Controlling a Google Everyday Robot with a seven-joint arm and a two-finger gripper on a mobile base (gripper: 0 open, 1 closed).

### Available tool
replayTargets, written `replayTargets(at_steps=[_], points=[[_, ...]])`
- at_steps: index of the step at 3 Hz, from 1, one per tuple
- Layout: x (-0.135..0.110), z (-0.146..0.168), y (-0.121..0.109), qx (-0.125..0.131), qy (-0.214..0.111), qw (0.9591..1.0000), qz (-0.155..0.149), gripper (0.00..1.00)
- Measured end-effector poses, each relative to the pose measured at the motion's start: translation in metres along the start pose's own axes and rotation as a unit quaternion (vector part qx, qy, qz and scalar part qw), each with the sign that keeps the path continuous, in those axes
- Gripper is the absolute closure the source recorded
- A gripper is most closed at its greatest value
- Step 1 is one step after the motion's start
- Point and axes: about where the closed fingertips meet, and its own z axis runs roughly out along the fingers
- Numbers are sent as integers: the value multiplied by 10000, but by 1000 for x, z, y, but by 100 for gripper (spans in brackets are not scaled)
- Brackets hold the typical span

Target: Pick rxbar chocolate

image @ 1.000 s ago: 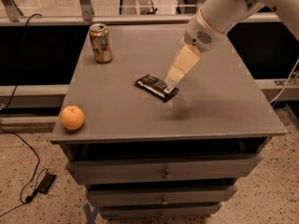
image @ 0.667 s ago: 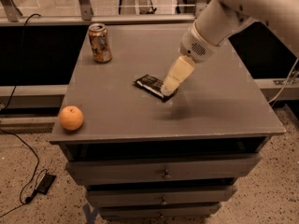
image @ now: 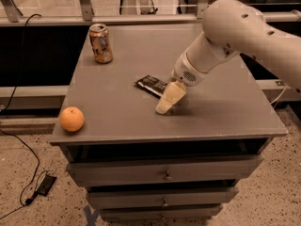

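Observation:
The rxbar chocolate [image: 151,84] is a flat black bar with white lettering, lying on the grey cabinet top [image: 117,107] near its middle. My gripper [image: 165,106] reaches in from the right on a white arm. It hangs low over the right end of the bar and covers that end. Its pale fingers point down and to the front left, close to the cabinet top.
An orange-brown drink can [image: 100,43] stands at the back left of the cabinet top. An orange fruit [image: 72,119] sits at the front left corner. Drawers are below. A black cable [image: 19,145] runs over the floor at the left.
The arm has come lower and nearer to the front. The gripper has dropped down over the bar's right end. The bar, can and orange stay in place.

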Motion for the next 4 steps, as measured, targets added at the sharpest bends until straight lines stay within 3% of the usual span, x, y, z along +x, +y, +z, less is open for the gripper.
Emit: replayTargets(at_steps=[1,3,4], points=[[0,7,2,-19,-27,10000,88,41],[-8,-7,0,-18,-30,10000,90,88],[-8,-8,0,-17,-33,10000,90,100]])
